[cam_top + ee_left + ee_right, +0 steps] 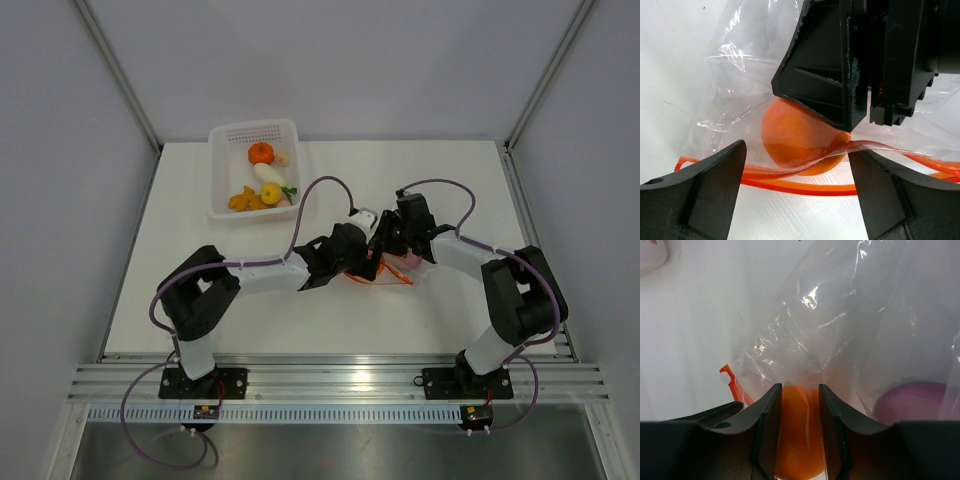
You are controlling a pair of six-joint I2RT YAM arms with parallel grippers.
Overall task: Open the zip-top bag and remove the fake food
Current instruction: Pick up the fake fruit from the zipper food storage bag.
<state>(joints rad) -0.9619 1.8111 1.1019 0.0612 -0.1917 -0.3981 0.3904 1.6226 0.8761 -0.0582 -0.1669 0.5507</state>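
Observation:
The zip-top bag (398, 268) lies at mid-table, clear and crinkled, its red-orange zipper strip (800, 186) running across the left wrist view. Fake food shows inside it: an orange ball (797, 142) and a purple piece (912, 401). My left gripper (797, 200) is open at the bag's mouth, with the zipper strip and bare table between its fingers. My right gripper (800, 390) comes down on the bag from above, its jaws partly apart. A fold of bag film lies between them, with the orange ball (797, 440) behind it. Both grippers meet over the bag (375, 255).
A white perforated basket (222, 140) stands at the back left. It holds an orange ball (261, 153), a white piece, a yellow piece and other fake food. The right gripper's black body (855, 60) fills the top of the left wrist view.

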